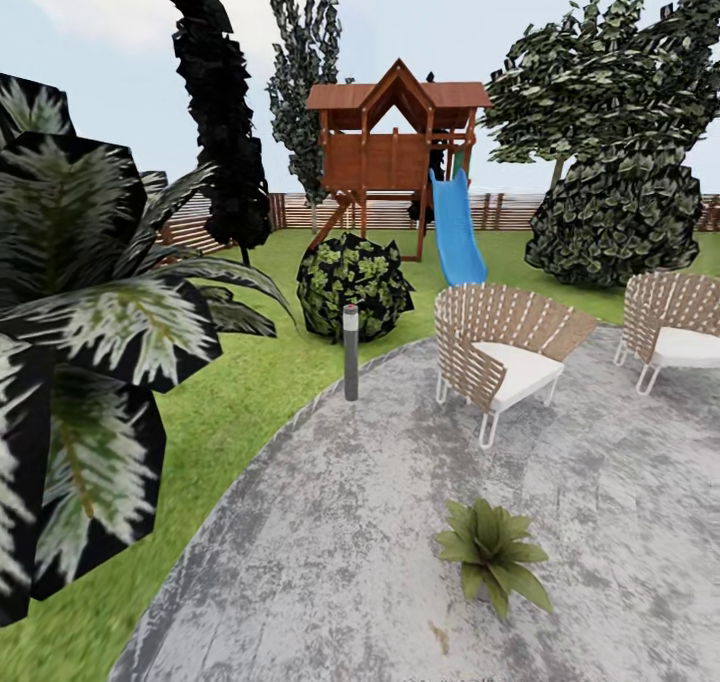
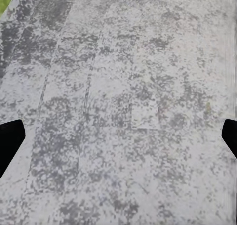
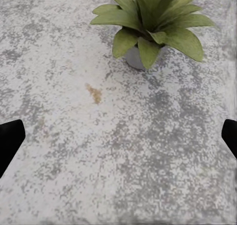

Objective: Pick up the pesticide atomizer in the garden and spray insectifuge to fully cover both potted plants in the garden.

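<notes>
1. A huge dark striped-leaf bush (image 1: 80,362) filled the left edge of the head view, nearest the camera.
2. One potted plant (image 1: 490,552) sat on the grey paved patio (image 1: 330,522), lower right of centre; its little grey pot (image 3: 136,57) showed in the right wrist view.
3. Two slatted chairs (image 1: 505,357) stood behind, at the right.
4. Left gripper (image 2: 118,136) and right gripper (image 3: 118,136) were open, dark fingertips (image 3: 10,138) wide apart over bare paving.
5. A play tower with a blue slide (image 1: 455,227) stood before the fence (image 1: 300,210).

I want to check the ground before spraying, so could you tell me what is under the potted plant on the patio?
The potted plant stands in a small grey pot directly on the mottled grey patio. A brownish stain marks the paving nearby. The leaves cover most of the pot, and its base contact is hidden.
</notes>
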Controlling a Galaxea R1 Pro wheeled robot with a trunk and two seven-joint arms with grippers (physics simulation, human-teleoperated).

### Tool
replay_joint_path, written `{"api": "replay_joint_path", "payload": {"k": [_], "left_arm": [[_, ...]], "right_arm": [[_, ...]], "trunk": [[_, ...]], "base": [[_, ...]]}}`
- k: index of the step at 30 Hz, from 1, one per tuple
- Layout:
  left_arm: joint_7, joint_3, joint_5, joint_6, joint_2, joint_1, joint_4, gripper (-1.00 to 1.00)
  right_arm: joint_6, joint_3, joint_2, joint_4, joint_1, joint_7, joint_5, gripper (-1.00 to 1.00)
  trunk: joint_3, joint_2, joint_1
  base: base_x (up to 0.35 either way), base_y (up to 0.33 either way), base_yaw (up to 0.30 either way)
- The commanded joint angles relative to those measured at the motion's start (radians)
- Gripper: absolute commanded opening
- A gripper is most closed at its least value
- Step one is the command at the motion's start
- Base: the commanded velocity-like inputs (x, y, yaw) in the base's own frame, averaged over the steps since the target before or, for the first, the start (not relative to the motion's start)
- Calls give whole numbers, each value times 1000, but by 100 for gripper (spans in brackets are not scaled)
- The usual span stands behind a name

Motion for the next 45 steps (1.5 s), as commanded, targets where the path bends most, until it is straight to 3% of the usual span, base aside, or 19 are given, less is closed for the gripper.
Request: {"api": "replay_joint_path", "payload": {"k": [1,45], "left_arm": [[-1,-1,0,-3,0,0,0,100],[-1,-1,-1,-8,0,0,-1,100]], "right_arm": [[-3,-1,0,1,-1,0,0,100],[-3,-1,0,1,-1,0,0,100]], "trunk": [[-1,-1,0],[-1,-1,0]], "base": [[0,0,-285],[0,0,-300]]}}
